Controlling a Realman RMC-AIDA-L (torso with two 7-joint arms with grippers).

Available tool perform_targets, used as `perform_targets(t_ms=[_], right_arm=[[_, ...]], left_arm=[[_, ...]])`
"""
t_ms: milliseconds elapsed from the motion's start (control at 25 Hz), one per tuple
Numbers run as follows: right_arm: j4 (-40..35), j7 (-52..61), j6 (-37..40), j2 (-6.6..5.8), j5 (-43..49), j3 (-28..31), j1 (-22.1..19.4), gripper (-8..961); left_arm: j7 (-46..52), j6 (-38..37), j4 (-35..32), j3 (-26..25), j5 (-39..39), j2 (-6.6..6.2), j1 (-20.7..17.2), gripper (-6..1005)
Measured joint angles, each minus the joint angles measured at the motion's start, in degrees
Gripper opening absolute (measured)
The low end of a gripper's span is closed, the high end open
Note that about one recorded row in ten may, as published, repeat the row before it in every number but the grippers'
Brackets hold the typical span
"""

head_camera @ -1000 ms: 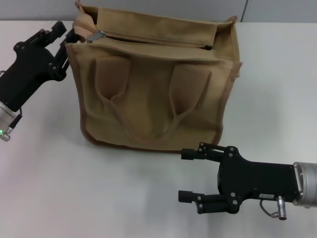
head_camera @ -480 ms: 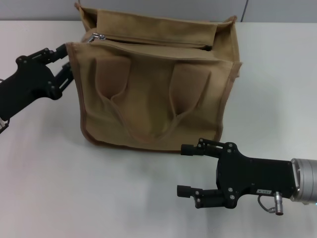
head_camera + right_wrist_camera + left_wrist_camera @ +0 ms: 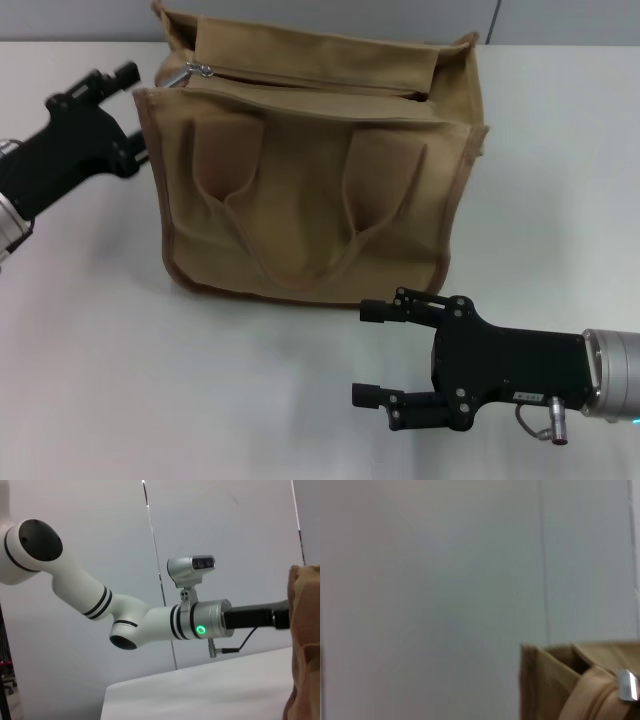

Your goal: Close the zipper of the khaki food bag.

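While beside bag (image 3: 310,170), left pincer (image 3: 135,110) open

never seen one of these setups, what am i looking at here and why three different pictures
This is a two-armed robot at a white table. The wide picture comes from a camera on its head, looking down. A boxy tan canvas bag with two looped handles stands there; its zip line runs across the top, with the small silver pull tab at the bag's left end.

The black left gripper is beside that corner, jaws apart, holding nothing. The black right gripper hangs in front of the bag, jaws open, also empty.

The other two pictures come from cameras on the wrists. The left one sees mostly wall plus the bag's corner and tab. The right one looks across at the white left arm.
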State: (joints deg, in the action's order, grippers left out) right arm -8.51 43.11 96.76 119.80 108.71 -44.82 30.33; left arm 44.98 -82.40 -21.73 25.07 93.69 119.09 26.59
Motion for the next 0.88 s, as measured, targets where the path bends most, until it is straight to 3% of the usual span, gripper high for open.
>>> perform_targets(t_ms=[120, 520, 720, 880], right_arm=[[0.5, -0.3, 0.0, 0.00, 0.0, 0.0, 0.0, 826], [0.6, -0.4, 0.0, 0.00, 0.0, -0.1, -0.1, 826], [0.6, -0.4, 0.0, 0.00, 0.0, -0.3, 0.0, 827], [0.7, -0.4, 0.0, 0.00, 0.0, -0.2, 0.0, 827]], left_arm=[[-0.4, -0.8, 1.4, 0.2, -4.9, 0.00, -0.3, 737], [-0.7, -4.7, 3.1, 0.5, -7.1, 0.00, -1.4, 738], [-5.9, -5.0, 3.0, 6.5, -6.9, 0.00, -2.4, 737], [-6.5, -4.3, 3.0, 6.7, -7.5, 0.00, -2.5, 737]])
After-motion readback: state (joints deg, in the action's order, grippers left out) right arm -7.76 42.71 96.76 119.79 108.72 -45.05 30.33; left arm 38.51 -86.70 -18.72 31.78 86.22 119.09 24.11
